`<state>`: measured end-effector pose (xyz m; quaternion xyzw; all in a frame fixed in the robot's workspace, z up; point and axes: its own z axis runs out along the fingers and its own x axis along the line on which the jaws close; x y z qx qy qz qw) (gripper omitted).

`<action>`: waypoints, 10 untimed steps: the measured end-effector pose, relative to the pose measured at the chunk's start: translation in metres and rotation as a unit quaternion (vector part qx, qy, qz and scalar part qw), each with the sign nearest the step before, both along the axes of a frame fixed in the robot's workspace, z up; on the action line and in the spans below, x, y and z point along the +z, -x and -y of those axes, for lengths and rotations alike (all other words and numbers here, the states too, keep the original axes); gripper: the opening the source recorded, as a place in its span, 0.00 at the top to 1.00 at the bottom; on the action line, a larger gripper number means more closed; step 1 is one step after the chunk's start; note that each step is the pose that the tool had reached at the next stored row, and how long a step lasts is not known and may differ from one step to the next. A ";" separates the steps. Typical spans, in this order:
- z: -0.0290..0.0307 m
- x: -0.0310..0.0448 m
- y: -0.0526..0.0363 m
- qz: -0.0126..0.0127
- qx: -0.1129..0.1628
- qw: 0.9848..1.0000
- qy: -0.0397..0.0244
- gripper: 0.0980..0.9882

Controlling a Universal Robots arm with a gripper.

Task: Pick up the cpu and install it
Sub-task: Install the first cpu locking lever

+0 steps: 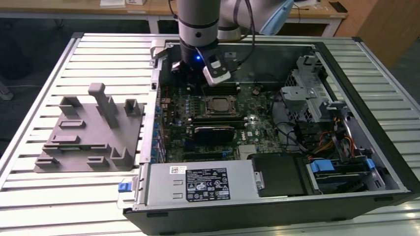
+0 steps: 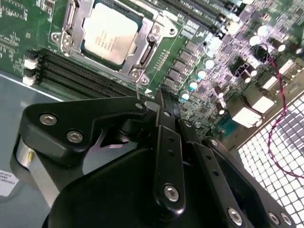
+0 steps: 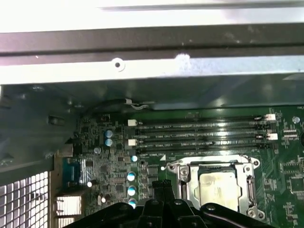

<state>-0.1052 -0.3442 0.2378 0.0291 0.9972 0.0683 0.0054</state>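
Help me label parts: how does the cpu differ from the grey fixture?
The cpu is small, flat and pale silver; the grey fixture is far larger, with upright posts. The cpu sits in the motherboard socket inside the case; the fixture lies outside on the slatted table. Both lie level.

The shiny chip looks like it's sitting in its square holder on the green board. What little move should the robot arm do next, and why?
Probably lift straight up a little. The chip lies flat inside its metal holder, and the end effector hangs just beside that holder, shut with nothing in it. It seems to have nothing left to carry here, so rising clear of the green board looks like the safest small move.
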 end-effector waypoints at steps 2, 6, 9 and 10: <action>0.0000 0.0002 0.0006 0.000 0.000 1.000 -0.007 0.99; 0.0000 0.0008 0.0035 0.002 0.000 1.000 -0.015 0.99; 0.0000 0.0007 0.0076 0.004 0.000 1.000 -0.021 0.99; 0.0000 0.0008 0.0079 0.004 0.000 1.000 -0.028 0.99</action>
